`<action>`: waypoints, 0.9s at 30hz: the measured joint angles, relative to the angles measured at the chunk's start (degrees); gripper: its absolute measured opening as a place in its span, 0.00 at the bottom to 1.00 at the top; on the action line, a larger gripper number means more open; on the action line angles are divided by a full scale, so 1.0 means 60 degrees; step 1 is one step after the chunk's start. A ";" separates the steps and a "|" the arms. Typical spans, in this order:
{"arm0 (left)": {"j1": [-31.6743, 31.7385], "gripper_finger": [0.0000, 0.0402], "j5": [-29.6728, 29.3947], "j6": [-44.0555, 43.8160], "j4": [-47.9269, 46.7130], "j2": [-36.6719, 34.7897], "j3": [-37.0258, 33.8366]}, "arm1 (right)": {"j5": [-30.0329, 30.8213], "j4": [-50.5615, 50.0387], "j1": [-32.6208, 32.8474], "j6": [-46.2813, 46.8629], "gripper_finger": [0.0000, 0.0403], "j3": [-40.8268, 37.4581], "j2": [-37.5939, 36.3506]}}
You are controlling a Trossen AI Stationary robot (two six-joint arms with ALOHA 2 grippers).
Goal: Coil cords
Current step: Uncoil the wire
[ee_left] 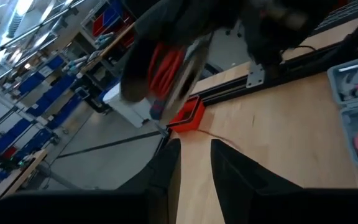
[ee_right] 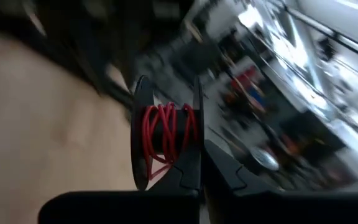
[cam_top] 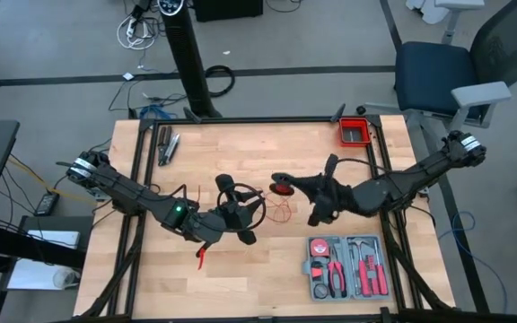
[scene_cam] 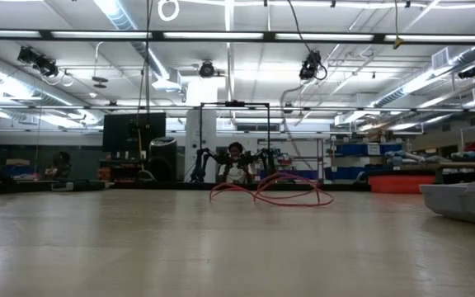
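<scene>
A small black spool (cam_top: pixel 282 187) wound with thin red cord (ee_right: pixel 166 134) is held above the table's middle by my right gripper (cam_top: pixel 289 187), which is shut on it. More red cord lies in loose loops on the table (cam_top: pixel 281 212), also in the low view (scene_cam: pixel 272 195). My left gripper (cam_top: pixel 248 235) is high above the table, fingers pointing toward the table's right edge with a narrow gap (ee_left: pixel 196 163) between them. A strand of cord (ee_left: pixel 219 138) lies on the wood well below its fingertips; they do not touch it. The spool (ee_left: pixel 166 62) shows above them. My right gripper holds the spool by one black flange (ee_right: pixel 197 146), whose edge runs down between the two fingers (ee_right: pixel 188 177). The spool is lifted clear of the table, its axis across the fingers. A strand of red cord comes off its core beside the fingers.
A grey tool case (cam_top: pixel 346 266) with red-handled tools lies at the near right. A red bin (cam_top: pixel 354 133) stands at the far right corner. Some metal tools (cam_top: pixel 167 144) lie at the far left. A small red item (cam_top: pixel 203 254) is attached to the left arm.
</scene>
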 joint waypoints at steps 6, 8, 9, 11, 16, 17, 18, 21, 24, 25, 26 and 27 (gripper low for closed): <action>0.0009 0.22 -0.0236 -0.0751 -0.0151 0.0000 0.0000 | -0.1301 0.0110 0.0000 0.0942 0.00 -0.0029 -0.0653; 0.0107 0.22 0.0066 -0.1123 -0.0154 0.0000 0.0000 | -0.1769 0.0481 -0.0008 0.1078 0.00 -0.0227 -0.0809; 0.0189 0.22 0.0413 -0.1347 -0.0186 0.0000 0.0000 | -0.1887 0.0588 -0.0038 0.1079 0.00 -0.0333 -0.0864; 0.0406 0.22 0.1311 -0.1722 -0.0252 0.0000 -0.0010 | -0.1959 0.0808 -0.0158 0.1081 0.00 -0.0556 -0.0958; 0.1024 0.22 0.3338 -0.2347 0.0283 -0.0004 -0.0623 | -0.2174 0.1085 -0.0572 0.1309 0.00 -0.1081 -0.1311; 0.1158 0.22 0.3590 -0.2434 0.0469 0.0000 -0.0806 | -0.2368 0.1090 -0.0681 0.1439 0.00 -0.1151 -0.1403; 0.1293 0.22 0.3858 -0.2535 0.0745 0.0000 -0.1000 | -0.2573 0.1091 -0.0804 0.1575 0.00 -0.1237 -0.1520; 0.1709 0.22 0.4777 -0.2846 0.1723 0.0000 -0.1612 | -0.3506 0.1320 -0.1223 0.2027 0.00 -0.1543 -0.1921; 0.2082 0.22 0.5269 -0.3177 0.2690 0.0004 -0.2183 | -0.4522 0.1789 -0.1666 0.2523 0.00 -0.1976 -0.2243; 0.2176 0.22 0.5279 -0.3303 0.3095 0.0004 -0.2348 | -0.4848 0.2050 -0.1795 0.2693 0.00 -0.2159 -0.2320; 0.2262 0.22 0.5290 -0.3368 0.3536 0.0004 -0.2510 | -0.5150 0.2400 -0.1905 0.2860 0.00 -0.2369 -0.2367; 0.2345 0.22 0.5326 -0.3453 0.3970 0.0004 -0.2673 | -0.5374 0.2773 -0.2012 0.2999 0.00 -0.2577 -0.2372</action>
